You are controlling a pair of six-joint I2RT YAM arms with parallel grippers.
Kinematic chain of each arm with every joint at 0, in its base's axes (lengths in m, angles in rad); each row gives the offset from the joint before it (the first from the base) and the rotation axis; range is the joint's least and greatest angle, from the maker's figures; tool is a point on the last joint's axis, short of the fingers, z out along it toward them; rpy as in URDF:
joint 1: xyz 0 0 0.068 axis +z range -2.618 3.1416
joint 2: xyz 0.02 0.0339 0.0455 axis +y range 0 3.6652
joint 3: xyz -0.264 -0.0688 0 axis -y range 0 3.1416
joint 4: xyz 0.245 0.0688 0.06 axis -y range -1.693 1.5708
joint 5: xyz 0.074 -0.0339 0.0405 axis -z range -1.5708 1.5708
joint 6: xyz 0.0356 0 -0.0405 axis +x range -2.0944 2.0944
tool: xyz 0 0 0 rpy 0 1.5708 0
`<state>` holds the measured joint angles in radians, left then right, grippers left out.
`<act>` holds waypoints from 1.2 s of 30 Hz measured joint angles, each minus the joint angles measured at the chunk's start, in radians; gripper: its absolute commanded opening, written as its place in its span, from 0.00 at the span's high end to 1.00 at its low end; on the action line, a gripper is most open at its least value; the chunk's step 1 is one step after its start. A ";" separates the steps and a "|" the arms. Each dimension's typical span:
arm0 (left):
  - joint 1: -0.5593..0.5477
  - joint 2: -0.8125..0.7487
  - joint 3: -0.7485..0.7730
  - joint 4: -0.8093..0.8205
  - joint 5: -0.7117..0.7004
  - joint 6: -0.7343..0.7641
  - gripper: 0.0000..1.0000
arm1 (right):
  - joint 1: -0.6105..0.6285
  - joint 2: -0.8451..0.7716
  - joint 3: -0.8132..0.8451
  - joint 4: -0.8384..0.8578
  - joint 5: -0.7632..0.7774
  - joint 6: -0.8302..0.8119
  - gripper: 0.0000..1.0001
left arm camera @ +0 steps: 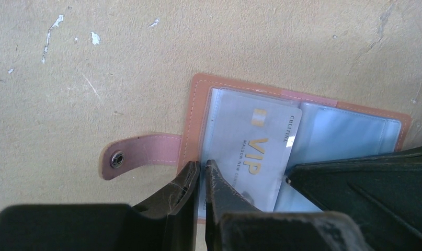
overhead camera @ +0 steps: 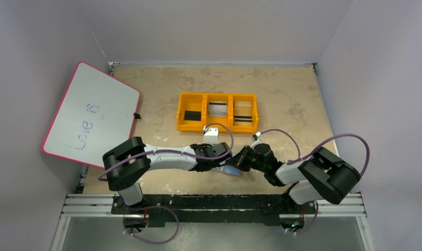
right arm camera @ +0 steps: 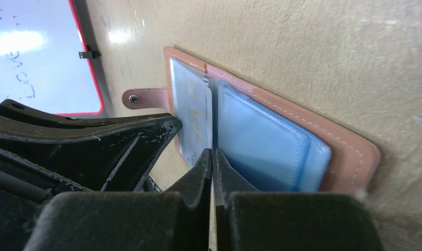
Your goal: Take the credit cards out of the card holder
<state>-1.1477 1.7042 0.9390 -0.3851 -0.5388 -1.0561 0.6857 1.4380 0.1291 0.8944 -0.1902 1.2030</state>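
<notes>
Lying open, the card holder (left arm camera: pixel 344 133) aims its tab (left arm camera: pixel 146 151) toward the whiteboard (right arm camera: pixel 36 57).

The card holder (right arm camera: pixel 282 104) lies open on the bench (right arm camera: pixel 313 42), a pale credit card (right arm camera: pixel 193 112) (gold lettering) in the half by its snap tab (right arm camera: pixel 146 98). The right gripper (right arm camera: pixel 213 157), jaws pressed together, sits at the centre fold.

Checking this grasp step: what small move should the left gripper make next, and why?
Probably finish closing the left gripper before any pull: its jaws stand nearly together at the edge of the VIP card, grip unconfirmed. The card holder lies open, the shut right gripper at its centre fold.
</notes>
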 measured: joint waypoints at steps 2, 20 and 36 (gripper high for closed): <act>0.000 0.000 0.000 0.000 -0.001 -0.001 0.94 | -0.005 -0.021 -0.006 -0.017 0.010 0.000 1.00; 0.000 -0.003 -0.001 0.011 -0.001 0.004 0.98 | -0.008 0.064 0.032 0.038 -0.040 -0.013 0.76; 0.000 -0.003 -0.004 0.014 -0.005 0.000 1.00 | -0.014 0.208 -0.008 0.274 -0.058 0.055 1.00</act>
<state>-1.1477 1.7008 0.9348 -0.3710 -0.5434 -1.0557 0.6720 1.6463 0.1211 1.1683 -0.2478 1.2575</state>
